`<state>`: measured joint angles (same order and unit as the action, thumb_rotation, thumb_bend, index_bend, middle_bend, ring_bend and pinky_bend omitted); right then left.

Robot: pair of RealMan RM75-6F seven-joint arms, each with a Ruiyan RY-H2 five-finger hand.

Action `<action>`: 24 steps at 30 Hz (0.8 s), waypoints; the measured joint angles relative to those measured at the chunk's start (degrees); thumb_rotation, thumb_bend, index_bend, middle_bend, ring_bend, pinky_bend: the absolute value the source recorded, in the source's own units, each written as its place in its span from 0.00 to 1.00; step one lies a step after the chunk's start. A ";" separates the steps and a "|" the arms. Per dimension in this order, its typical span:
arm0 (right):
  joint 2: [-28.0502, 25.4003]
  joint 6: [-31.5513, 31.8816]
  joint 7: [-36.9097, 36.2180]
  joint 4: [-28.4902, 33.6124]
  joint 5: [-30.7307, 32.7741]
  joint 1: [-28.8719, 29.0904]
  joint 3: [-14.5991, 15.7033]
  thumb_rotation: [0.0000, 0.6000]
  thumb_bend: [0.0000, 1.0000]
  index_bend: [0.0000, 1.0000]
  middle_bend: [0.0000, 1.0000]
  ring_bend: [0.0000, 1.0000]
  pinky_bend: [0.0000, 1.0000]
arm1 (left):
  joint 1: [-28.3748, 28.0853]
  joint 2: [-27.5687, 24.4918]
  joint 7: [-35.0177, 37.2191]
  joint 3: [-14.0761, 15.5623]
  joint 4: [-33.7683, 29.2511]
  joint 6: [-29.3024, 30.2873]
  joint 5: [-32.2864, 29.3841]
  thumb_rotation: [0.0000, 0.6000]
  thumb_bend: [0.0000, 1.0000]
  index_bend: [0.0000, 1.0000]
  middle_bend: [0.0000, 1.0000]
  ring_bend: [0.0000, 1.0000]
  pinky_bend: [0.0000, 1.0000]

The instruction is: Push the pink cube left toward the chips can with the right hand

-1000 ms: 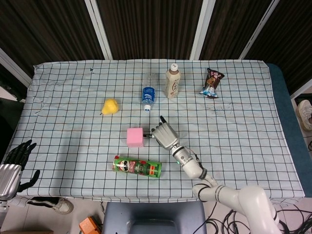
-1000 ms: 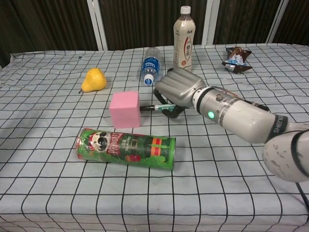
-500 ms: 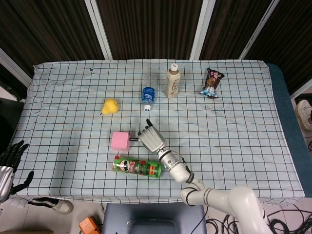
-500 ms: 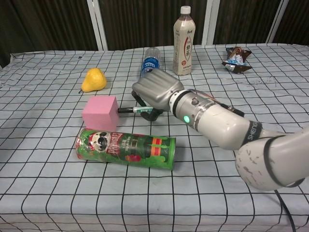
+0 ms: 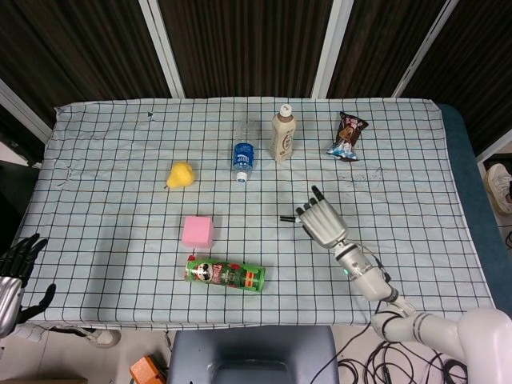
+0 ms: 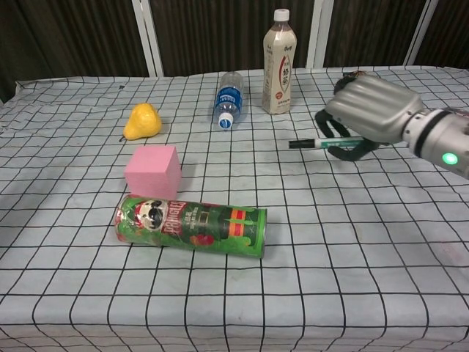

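The pink cube (image 5: 198, 231) (image 6: 152, 171) sits on the checked cloth just behind the left end of the green chips can (image 5: 225, 274) (image 6: 192, 224), which lies on its side. Whether cube and can touch is unclear. My right hand (image 5: 320, 222) (image 6: 366, 114) hovers well to the right of the cube, fingers curled around a thin green and black pen (image 6: 316, 143) that points left. My left hand (image 5: 20, 268) hangs off the table's left front corner with fingers spread, holding nothing.
A yellow pear (image 5: 181, 174) lies behind and left of the cube. A water bottle (image 5: 244, 157) lies on its side, a milk tea bottle (image 5: 282, 133) stands upright, and a snack packet (image 5: 348, 136) lies at the back right.
The cube slid left to just behind the can, pushed by the pen tip. My right hand then drew back far to the right, off the cube. The left hand barely moved.
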<state>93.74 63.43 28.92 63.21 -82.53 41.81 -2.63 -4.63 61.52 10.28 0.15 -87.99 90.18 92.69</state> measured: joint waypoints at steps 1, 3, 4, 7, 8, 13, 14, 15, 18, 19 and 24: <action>-0.32 0.44 -1.43 -0.71 -0.44 -0.78 0.73 1.00 0.57 0.96 0.72 0.58 0.31 | -0.04 0.04 -0.16 -0.04 -0.03 -0.08 -0.03 1.00 0.40 0.00 0.00 0.00 0.12; -0.51 1.14 -4.86 -3.33 -1.29 -2.30 2.08 1.00 0.56 0.94 0.72 0.58 0.32 | -0.13 0.13 -0.51 -0.10 -0.16 -0.25 -0.04 1.00 0.40 0.00 0.00 0.00 0.12; -0.42 1.30 -6.36 -4.76 -1.57 -2.85 2.54 1.00 0.56 0.92 0.72 0.58 0.32 | -0.18 0.16 -0.67 -0.13 -0.22 -0.36 -0.07 1.00 0.40 0.00 0.00 0.00 0.12; 0.56 1.46 -11.12 -10.23 -2.43 -4.35 3.78 1.00 0.56 0.86 0.71 0.58 0.32 | -0.33 0.28 -1.15 -0.23 -0.41 -0.74 -0.27 1.00 0.40 0.00 0.00 0.00 0.12; 1.02 1.43 -12.19 -11.94 -2.71 -4.70 4.10 1.00 0.56 0.82 0.70 0.57 0.32 | -0.38 0.32 -1.29 -0.26 -0.46 -0.84 -0.32 1.00 0.40 0.00 0.00 0.00 0.12; 3.83 0.90 -16.82 -19.60 -4.32 -6.06 5.35 1.00 0.56 0.59 0.57 0.53 0.32 | -0.71 0.37 -1.98 -0.27 -0.78 -1.69 -0.47 1.00 0.40 0.00 0.00 0.00 0.12; 4.22 0.76 -17.60 -20.39 -4.51 -6.25 5.40 1.00 0.56 0.52 0.54 0.52 0.32 | -0.76 0.35 -2.10 -0.25 -0.85 -1.83 -0.46 1.00 0.40 0.00 0.00 0.00 0.12; 4.52 0.63 -18.42 -21.00 -4.71 -6.47 5.40 1.00 0.56 0.45 0.52 0.50 0.32 | -0.81 0.33 -2.19 -0.20 -0.93 -1.93 -0.43 1.00 0.40 0.00 0.00 0.00 0.12; 4.17 0.36 -19.53 -20.96 -4.81 -7.04 5.29 1.00 0.56 0.30 0.45 0.46 0.31 | -0.81 0.29 -2.19 -0.12 -0.99 -1.92 -0.26 1.00 0.40 0.00 0.00 0.00 0.12; 3.85 0.33 -19.72 -20.57 -4.80 -7.20 5.27 1.00 0.56 0.26 0.44 0.45 0.30 | -0.81 0.27 -2.14 -0.10 -0.99 -1.92 -0.23 1.00 0.40 0.00 0.00 0.00 0.12; 0.31 1.73 -20.80 -15.49 -4.88 -8.85 5.34 1.00 0.50 0.15 0.36 0.37 0.27 | -0.57 0.18 -1.97 0.02 -0.96 -1.49 -0.03 1.00 0.40 0.00 0.00 0.00 0.12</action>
<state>94.05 65.16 8.13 47.72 -87.42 32.96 2.71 -5.20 61.70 8.31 0.17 -88.96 88.69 92.67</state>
